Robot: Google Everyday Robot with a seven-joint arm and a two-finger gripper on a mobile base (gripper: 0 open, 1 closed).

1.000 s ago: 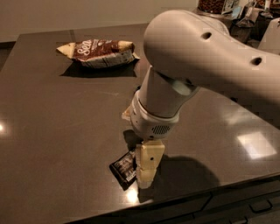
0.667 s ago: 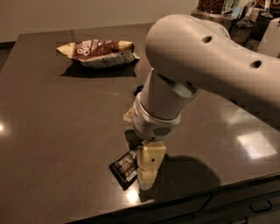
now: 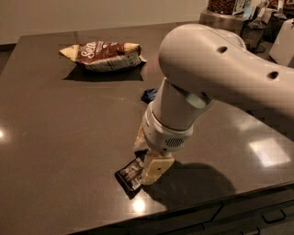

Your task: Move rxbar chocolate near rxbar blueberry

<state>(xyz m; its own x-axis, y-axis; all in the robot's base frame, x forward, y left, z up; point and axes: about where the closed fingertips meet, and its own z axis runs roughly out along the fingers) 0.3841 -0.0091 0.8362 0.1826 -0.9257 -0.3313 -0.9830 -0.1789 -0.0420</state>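
Note:
The rxbar chocolate (image 3: 129, 174), a flat black-wrapped bar with white lettering, lies on the dark table (image 3: 55, 128) near its front edge. My gripper (image 3: 149, 170) is down at the table right on the bar's right end and hides part of it. The rxbar blueberry (image 3: 148, 95), in a dark blue wrapper, peeks out from behind my arm at mid-table, well behind the black bar. Most of it is hidden by the arm.
A large brown-and-white snack bag (image 3: 104, 56) lies at the back of the table. Jars and containers (image 3: 239, 11) stand at the back right. The table's front edge (image 3: 183, 209) runs just below the gripper, with drawers under it.
The arm has shifted only slightly, and a little more of the blue bar shows behind it. The black bar lies in the same place.

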